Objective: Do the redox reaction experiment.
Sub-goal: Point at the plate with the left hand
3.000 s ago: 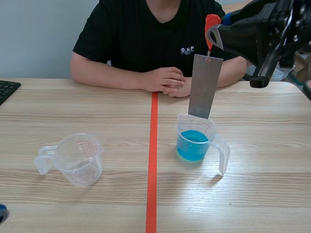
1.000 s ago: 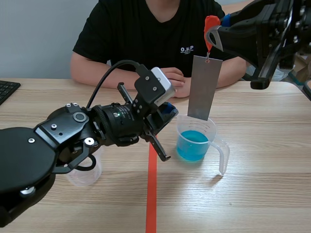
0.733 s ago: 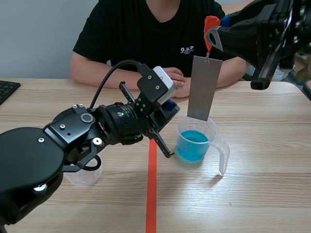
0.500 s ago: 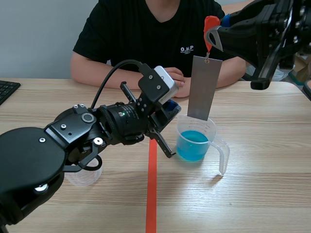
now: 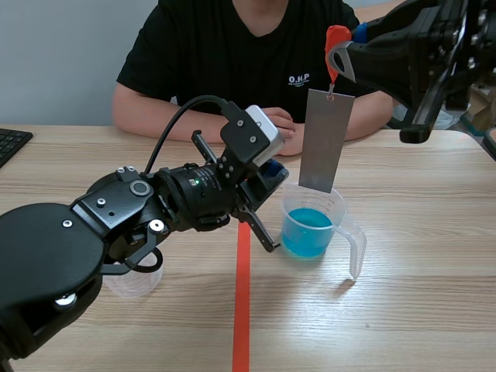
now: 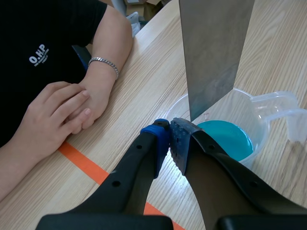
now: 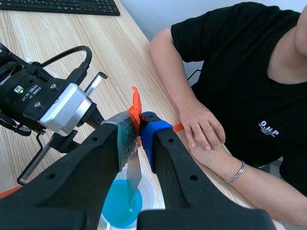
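Left end effector [image 6: 170, 139] arrived, pressed together; right end effector [image 7: 136, 127] pinches one hanging plate [image 5: 324, 139].

**Right tool pinches tab, strip hangs over beaker**

The right tool [image 7: 138, 130] is closed on an orange-red tab [image 7: 136, 109], one grey-green and one blue pad pressing it from either side. A metal strip [image 7: 134, 173] hangs below the tab, with its lower end over the blue liquid [image 7: 115, 207] in a clear beaker [image 7: 147, 190]. Beside the beaker lies the left arm [image 7: 36, 93]. A person [image 7: 240, 72] rests clasped hands on the bench [image 7: 72, 33]. A keyboard [image 7: 62, 5] lies far off.
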You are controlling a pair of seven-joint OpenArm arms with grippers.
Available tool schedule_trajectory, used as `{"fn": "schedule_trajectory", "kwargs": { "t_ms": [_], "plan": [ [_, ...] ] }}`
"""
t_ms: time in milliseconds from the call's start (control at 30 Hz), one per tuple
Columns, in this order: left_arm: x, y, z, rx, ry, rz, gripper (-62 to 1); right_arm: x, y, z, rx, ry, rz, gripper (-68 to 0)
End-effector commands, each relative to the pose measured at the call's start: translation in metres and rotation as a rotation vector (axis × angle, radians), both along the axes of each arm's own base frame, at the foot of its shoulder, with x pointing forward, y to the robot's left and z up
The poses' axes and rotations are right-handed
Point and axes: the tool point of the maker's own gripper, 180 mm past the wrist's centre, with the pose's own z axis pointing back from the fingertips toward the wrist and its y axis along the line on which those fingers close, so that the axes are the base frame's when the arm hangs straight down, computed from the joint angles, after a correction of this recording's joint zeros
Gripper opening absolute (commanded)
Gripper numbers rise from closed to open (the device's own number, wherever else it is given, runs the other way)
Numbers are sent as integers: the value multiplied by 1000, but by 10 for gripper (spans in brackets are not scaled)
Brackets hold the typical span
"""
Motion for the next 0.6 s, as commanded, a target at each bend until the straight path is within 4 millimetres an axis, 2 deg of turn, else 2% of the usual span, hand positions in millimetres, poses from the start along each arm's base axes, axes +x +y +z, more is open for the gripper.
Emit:
{"fn": "schedule_trajectory", "kwargs": {
  "t_ms": [0,567],
  "plan": [
    [4,-5,17,-33,-39,-8,-563,0,4,13,29,-34,15,-658],
    [4,-5,17,-34,-39,-8,-563,0,3,12,12,-43,12,-658]
  ]
}}
